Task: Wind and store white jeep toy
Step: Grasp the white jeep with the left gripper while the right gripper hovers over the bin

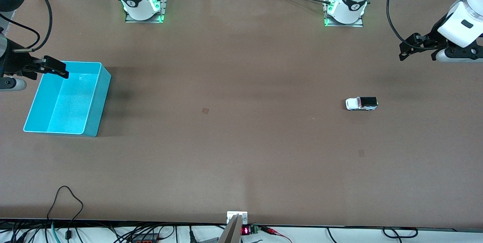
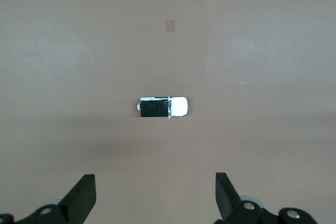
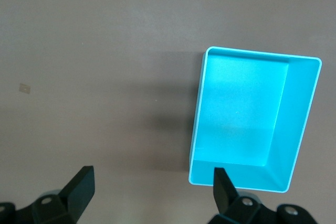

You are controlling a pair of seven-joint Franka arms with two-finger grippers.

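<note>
Left claw [image 2: 155, 195] hangs wide open and empty above the bench [image 1: 241, 160], nearest the white jeep toy [image 1: 361, 103]; its long axis lies along the bench. Right claw [image 3: 152, 192], wide open, waits over the turquoise bin [image 1: 92, 118].

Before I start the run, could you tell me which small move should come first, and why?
Probably lower the left gripper toward the white jeep toy: its jaws are open and empty, and the toy sits untouched at that arm's end. The right gripper waits open over the empty turquoise bin.
</note>
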